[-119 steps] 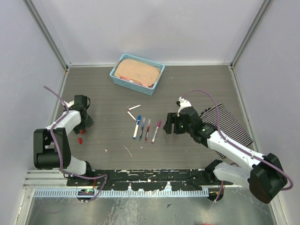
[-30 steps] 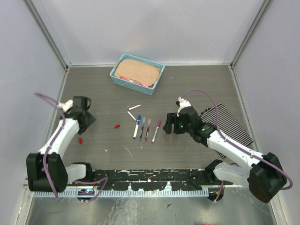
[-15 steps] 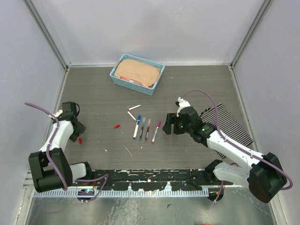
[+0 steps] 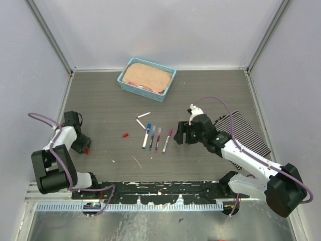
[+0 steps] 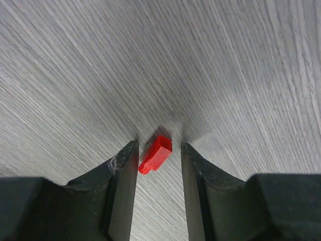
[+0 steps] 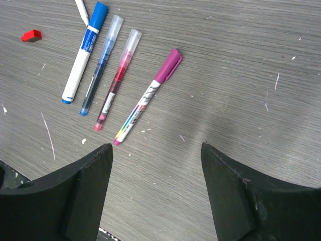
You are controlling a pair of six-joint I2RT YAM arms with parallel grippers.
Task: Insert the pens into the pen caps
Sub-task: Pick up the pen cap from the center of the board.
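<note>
The red cap [image 5: 156,153] lies flat on the table [image 5: 225,60], long axis 7 to 1 o'clock, between my left gripper's [image 5: 158,146] spread fingers [image 5: 123,191], untouched. My right gripper [image 6: 156,146] hangs spread, tilted down over four pens [image 6: 117,80], capped ends toward 1 o'clock.

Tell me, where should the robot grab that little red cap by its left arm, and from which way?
Grip the red cap across its long flat sides, around mid-length, coming straight down from above. It lies flat on the table, slightly askew, and its ends are small. The left gripper hangs open over it, a finger on each side.
</note>
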